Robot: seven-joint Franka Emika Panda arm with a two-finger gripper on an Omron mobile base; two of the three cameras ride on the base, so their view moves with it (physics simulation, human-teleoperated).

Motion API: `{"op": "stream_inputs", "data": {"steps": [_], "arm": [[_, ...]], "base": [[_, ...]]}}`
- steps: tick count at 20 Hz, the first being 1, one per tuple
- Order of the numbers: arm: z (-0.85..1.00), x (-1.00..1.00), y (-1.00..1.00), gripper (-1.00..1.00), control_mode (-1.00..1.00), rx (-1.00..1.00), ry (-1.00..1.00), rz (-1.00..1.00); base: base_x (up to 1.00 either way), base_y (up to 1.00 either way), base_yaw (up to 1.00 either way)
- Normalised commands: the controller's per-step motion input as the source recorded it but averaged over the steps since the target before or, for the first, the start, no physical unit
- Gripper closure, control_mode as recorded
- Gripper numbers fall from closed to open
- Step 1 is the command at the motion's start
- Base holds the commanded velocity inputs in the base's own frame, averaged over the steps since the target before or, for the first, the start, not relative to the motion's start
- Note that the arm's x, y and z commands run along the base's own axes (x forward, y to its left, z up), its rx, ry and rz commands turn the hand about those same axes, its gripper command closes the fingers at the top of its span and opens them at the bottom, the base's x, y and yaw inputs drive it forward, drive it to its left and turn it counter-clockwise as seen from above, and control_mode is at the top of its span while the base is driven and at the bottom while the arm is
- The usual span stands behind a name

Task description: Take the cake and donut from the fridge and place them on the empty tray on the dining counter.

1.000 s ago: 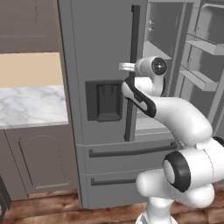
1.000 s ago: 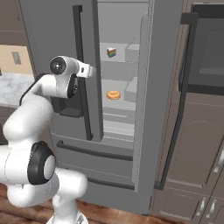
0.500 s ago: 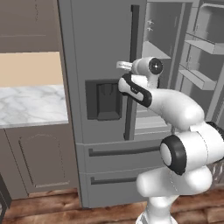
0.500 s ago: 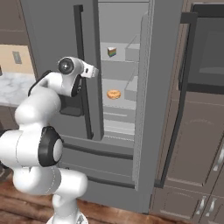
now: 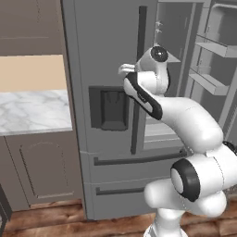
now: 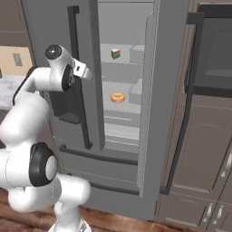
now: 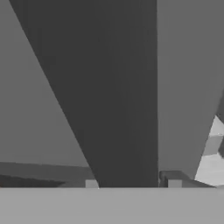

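Note:
The grey fridge (image 5: 102,46) has its left door slightly open and its right door (image 6: 163,90) swung open. Inside, the rainbow cake (image 6: 115,54) sits on an upper shelf and the orange-tan donut (image 6: 118,97) on the shelf below. My gripper (image 6: 86,72) is around the left door's dark handle (image 6: 81,104), left of and apart from both foods. In the hand view the gripper (image 7: 133,183) is open, its fingertips (image 7: 92,183) set wide apart with the dark handle (image 7: 118,87) between them. The tray and the dining counter are out of view.
A marble wall counter (image 5: 32,111) over a brown cabinet stands left of the fridge. A dark wall oven (image 6: 217,54) and brown cabinet doors (image 6: 199,158) flank the open door on the right. The door's bins (image 5: 217,60) jut out at the right.
My hand has shifted a little to the left along with the left door, which is starting to open, and the elbow has swung over. The cake and the donut have not moved.

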Motion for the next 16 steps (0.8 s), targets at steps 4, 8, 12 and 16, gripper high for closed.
{"op": "stream_inputs", "data": {"steps": [4,8,12,16], "arm": [[-0.11,-1.00,1.00,1.00,-1.00,0.00,0.01,0.00],[-0.16,-1.00,1.00,1.00,-1.00,0.01,0.00,0.00],[-0.31,-1.00,1.00,1.00,-1.00,0.05,0.00,0.00],[-0.33,-1.00,1.00,1.00,-1.00,0.09,0.00,0.00]], "base": [[0.00,0.00,0.00],[0.00,0.00,0.00],[0.00,0.00,0.00],[0.00,0.00,0.00]]}}
